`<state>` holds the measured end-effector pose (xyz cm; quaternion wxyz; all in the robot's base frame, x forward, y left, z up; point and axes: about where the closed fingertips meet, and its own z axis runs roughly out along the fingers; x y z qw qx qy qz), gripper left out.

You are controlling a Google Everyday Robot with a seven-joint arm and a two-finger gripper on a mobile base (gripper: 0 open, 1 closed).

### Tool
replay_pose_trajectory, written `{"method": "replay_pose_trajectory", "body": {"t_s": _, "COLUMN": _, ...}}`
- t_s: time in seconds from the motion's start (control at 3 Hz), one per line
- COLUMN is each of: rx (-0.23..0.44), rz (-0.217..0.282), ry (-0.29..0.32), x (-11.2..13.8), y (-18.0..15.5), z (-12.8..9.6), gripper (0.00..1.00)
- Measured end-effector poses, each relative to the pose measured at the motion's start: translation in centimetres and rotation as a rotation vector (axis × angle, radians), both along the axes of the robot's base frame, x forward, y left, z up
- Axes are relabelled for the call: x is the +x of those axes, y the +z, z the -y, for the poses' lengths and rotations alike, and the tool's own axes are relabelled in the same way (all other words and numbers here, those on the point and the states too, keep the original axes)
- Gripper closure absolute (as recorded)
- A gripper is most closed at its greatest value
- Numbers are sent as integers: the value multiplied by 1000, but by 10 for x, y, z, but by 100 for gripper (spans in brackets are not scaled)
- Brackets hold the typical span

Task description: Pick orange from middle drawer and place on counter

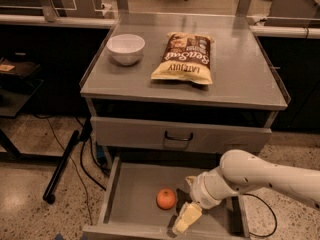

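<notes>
The orange (166, 198) lies on the bare floor of the open middle drawer (131, 210), near its centre. My gripper (183, 215) is down inside the drawer, just right of the orange and a little nearer the drawer's front edge. One pale finger (184, 220) points toward the front. The white arm reaches in from the right. The counter (240, 76) is the grey cabinet top above the drawer.
A white bowl (126, 48) stands at the counter's back left. A chip bag (185, 59) lies at its middle. The upper drawer (178, 136) with a black loop handle is closed. Black cables and a stand leg lie on the floor at left.
</notes>
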<state>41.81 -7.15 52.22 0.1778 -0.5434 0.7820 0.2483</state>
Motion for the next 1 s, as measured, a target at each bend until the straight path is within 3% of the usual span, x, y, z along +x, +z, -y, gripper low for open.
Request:
{"method": "replay_pose_trajectory", "body": {"t_s": 0.67, "rx": 80, "rz": 79, "ry": -5, "x": 21, "y": -25, "z": -18, "gripper": 0}}
{"method": "replay_pose_trajectory", "body": {"t_s": 1.0, "rx": 80, "rz": 79, "ry": -5, "x": 21, "y": -25, "z": -18, "gripper": 0}}
